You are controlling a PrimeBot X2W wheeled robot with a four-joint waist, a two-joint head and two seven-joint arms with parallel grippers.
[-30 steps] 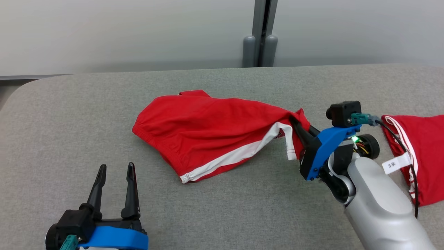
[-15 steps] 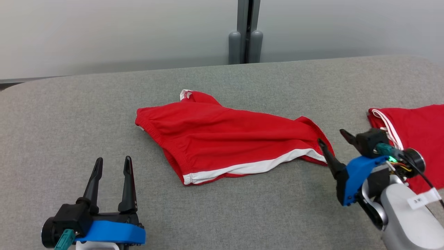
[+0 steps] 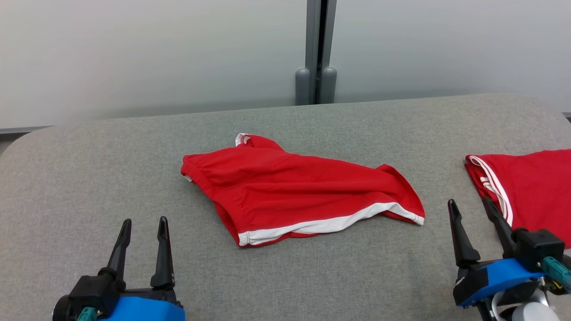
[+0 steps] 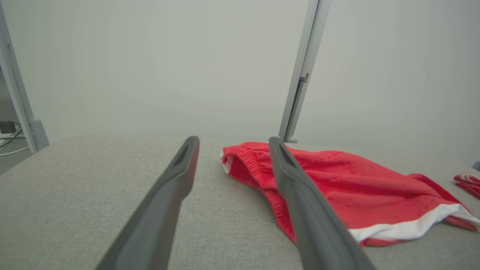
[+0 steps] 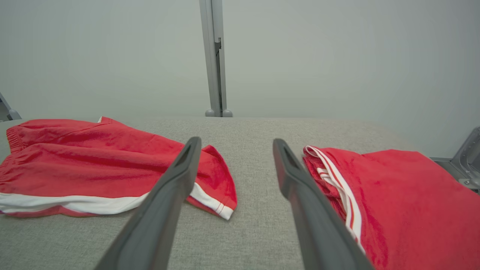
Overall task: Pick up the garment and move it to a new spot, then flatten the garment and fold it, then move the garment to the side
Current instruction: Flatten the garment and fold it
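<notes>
Grey fabric covered the worktop [image 3: 80, 178], and a pale wall with a grey post [image 3: 316, 44] stood behind the garment [image 3: 285, 191]. The garment, red shorts with a white side stripe [image 3: 321, 225], lay loose and creased on the worktop, resting on it along its whole length.

The left tool [image 3: 145, 220] stood in front of the garment, off its waistband [image 3: 209, 196] end, clear of the cloth, with its 2 fingers spread and nothing between them. The right tool [image 3: 468, 201] stood just off the garment's leg end, apart from the cloth, its 2 fingers also spread and empty. A second red garment [image 3: 535, 187] lay beyond the right tool, well apart from the garment's leg end.

1 second before, the right tool had been pinching the garment's leg end and holding that corner up off the worktop. Half a second before, it had already let go, with its fingers parted right beside the hem. Since then the leg end had settled flat and the right tool had drawn back from it toward the robot. The left tool had kept its spread fingers and its place off the waistband end. The camera had shifted too, as the post sat differently in each of the 3 pictures.
</notes>
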